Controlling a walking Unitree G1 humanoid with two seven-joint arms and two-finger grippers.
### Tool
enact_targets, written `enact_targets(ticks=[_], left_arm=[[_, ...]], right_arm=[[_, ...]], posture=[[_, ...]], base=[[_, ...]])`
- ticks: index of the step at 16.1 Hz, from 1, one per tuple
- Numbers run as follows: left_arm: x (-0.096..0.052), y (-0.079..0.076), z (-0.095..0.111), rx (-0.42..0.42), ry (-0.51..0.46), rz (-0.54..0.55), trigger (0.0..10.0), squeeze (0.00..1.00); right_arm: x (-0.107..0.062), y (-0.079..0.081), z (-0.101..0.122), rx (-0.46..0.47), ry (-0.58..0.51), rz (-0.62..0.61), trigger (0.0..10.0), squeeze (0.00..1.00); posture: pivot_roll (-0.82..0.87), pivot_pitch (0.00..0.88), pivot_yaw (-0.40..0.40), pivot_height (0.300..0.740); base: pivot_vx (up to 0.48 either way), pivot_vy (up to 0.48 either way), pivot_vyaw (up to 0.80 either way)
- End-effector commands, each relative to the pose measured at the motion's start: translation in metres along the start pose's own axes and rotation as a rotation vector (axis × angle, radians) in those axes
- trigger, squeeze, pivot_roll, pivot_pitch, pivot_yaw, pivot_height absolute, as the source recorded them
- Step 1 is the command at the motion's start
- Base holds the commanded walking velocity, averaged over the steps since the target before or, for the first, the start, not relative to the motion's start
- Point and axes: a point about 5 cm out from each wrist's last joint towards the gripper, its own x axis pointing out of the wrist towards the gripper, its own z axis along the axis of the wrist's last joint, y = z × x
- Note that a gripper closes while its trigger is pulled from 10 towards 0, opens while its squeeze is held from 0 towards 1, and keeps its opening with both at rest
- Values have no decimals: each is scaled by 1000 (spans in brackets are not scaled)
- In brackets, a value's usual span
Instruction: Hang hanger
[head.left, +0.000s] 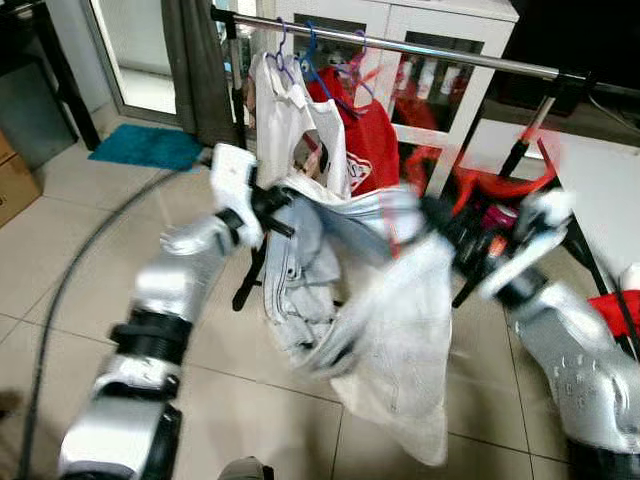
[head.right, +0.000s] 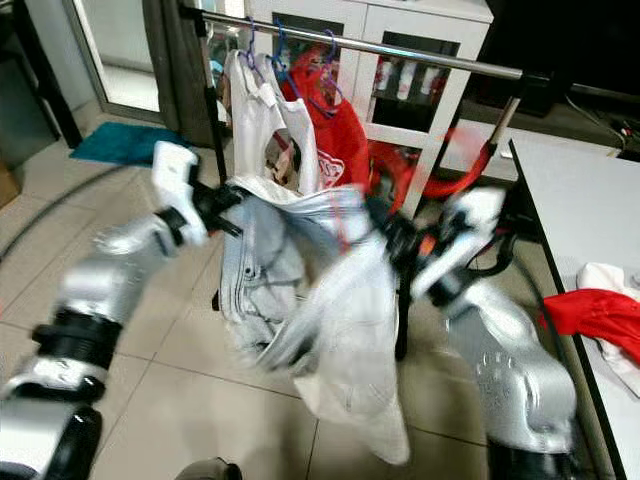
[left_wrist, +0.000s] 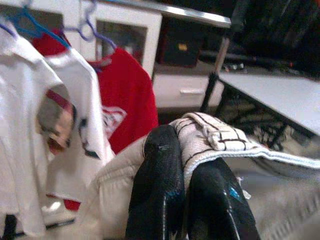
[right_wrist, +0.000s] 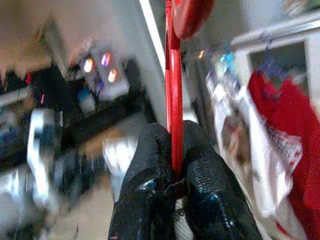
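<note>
A metal clothes rail (head.left: 400, 45) crosses the top of the head views, with a white T-shirt (head.left: 290, 110) and a red shirt (head.left: 365, 135) hanging from it on blue and purple hangers. Both shirts carry printed graphics, but no writing on them can be read. Below and in front of the rail, a pale blue denim garment (head.left: 380, 320) sags between the two raised arms; its folds are smeared by motion blur and its shape is hard to make out. Right of the rail stands a white bench (head.right: 590, 200) with a red cloth (head.right: 595, 310) on it, cut off by the frame edge.

The left gripper (left_wrist: 187, 165), arm bent and lifted toward the rail, has its fingers pinched on a striped edge of the garment. The right gripper (right_wrist: 175, 172), held up below the rail's right end, has its fingers closed tight on the red hanger (right_wrist: 173, 100), which rises straight from between them; its hook is blurred.
</note>
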Motion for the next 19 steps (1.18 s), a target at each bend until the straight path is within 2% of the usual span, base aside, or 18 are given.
enact_targets(ticks=[1,3,5,7,8,10,12,14,17,19], left_arm=[[1,-3,1,22,11,4,0,0],[4,-7,-13,37,70,29,0,0],[8,-13,-21,43,97,14,0,0],[14,-28,-32,43,132,-33,0,0],[16,-38,-40,55,161,-69,0,0],[18,-47,-50,62,184,-89,0,0],[19,-53,-55,57,197,-107,0,0],[17,-58,-62,73,221,-132,0,0],[12,-58,-70,87,248,-134,0,0],[5,-50,-74,87,264,-110,0,0]], right_arm=[[0,-2,17,2,-89,-12,0,0],[4,-3,40,54,-223,-25,0,0],[9,1,48,47,-243,-12,0,0],[14,7,52,58,-259,-1,0,0],[18,9,57,92,-291,3,0,0],[21,11,64,143,-335,6,0,0],[23,10,70,193,-377,-3,0,0],[24,6,74,201,-399,-21,0,0],[24,2,83,191,-415,-34,0,0],[21,-5,89,179,-430,-58,0,0]], posture=[[-65,0,-31,740],[-66,0,-26,740],[-66,0,-25,740],[-67,0,-25,740],[-69,0,-24,740],[-72,0,-24,740],[-72,0,-24,740],[-69,0,-32,740],[-70,0,-33,740],[-72,0,-30,740]], base=[[0,0,0],[0,0,0],[0,0,0],[0,0,0],[0,0,0],[0,0,0],[0,0,0],[0,0,0],[0,0,0],[0,0,0]])
